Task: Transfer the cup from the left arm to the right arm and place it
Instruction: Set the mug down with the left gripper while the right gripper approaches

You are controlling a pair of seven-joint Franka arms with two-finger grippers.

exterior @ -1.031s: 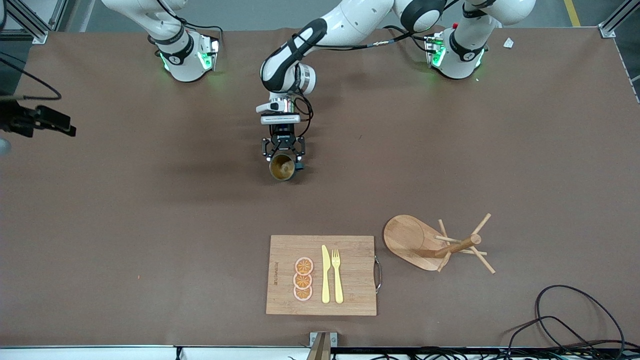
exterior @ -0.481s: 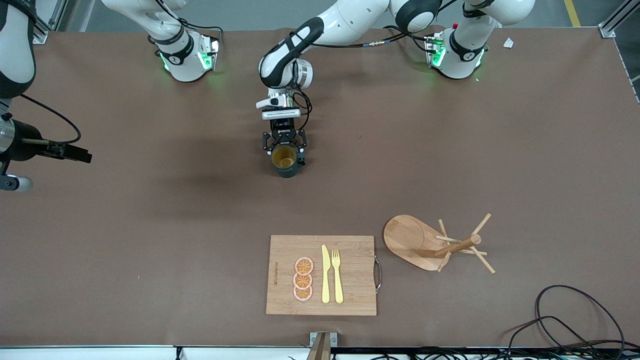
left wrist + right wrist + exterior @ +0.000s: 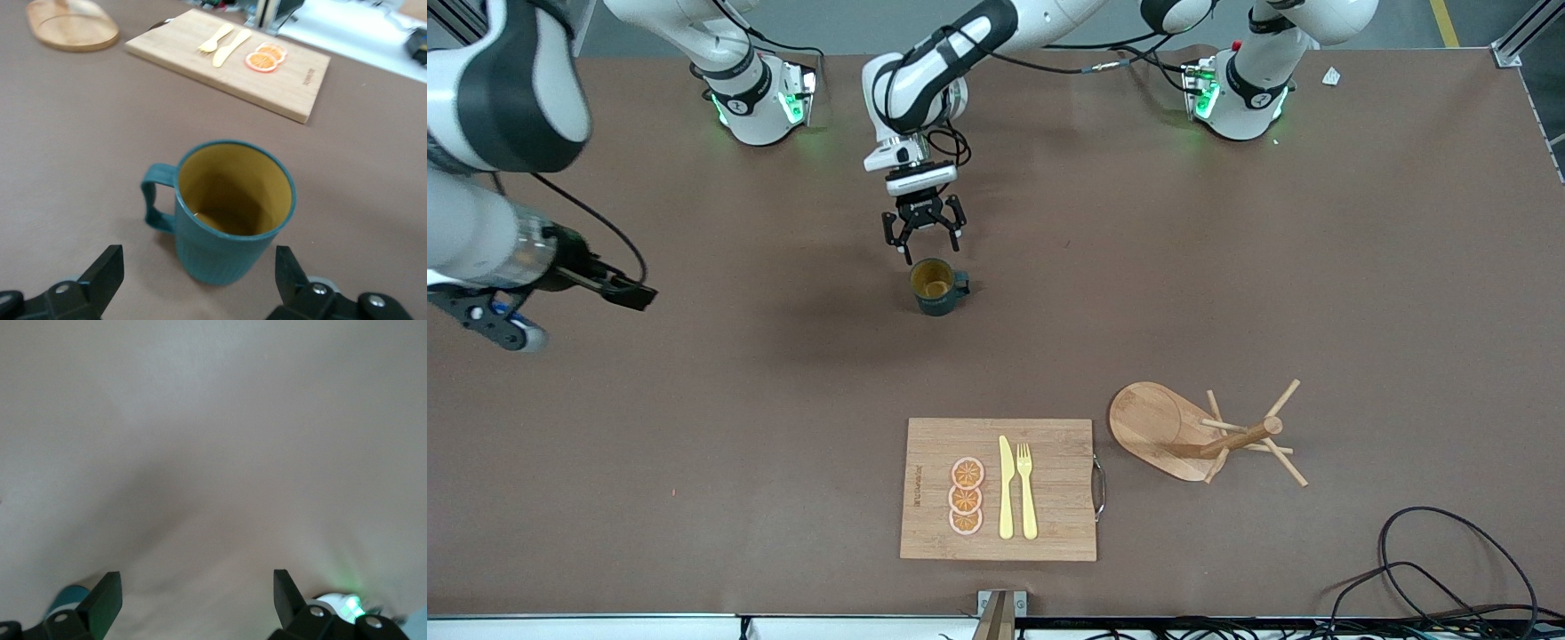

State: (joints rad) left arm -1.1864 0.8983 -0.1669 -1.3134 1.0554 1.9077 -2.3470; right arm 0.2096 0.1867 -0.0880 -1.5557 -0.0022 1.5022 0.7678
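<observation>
The cup (image 3: 935, 286) is a dark teal ribbed mug with a mustard-brown inside. It stands upright on the brown table, handle toward the left arm's end. In the left wrist view the cup (image 3: 230, 213) stands free between the fingers. My left gripper (image 3: 923, 244) is open and empty, hovering just over the table beside the cup on the robot-base side, also seen in its wrist view (image 3: 198, 267). My right gripper (image 3: 639, 296) is open and empty over bare table toward the right arm's end, well apart from the cup; its wrist view (image 3: 195, 587) shows mostly bare table.
A wooden cutting board (image 3: 1049, 444) with orange slices, a yellow knife and a fork lies nearer the front camera. A wooden peg rack (image 3: 1200, 431) stands upright beside it toward the left arm's end. Black cables (image 3: 1449, 569) coil at the near corner.
My left gripper has let go of the cup, leaving it standing on the table, and has drawn back toward the bases. My right arm has swung in from its end of the table toward the cup.
</observation>
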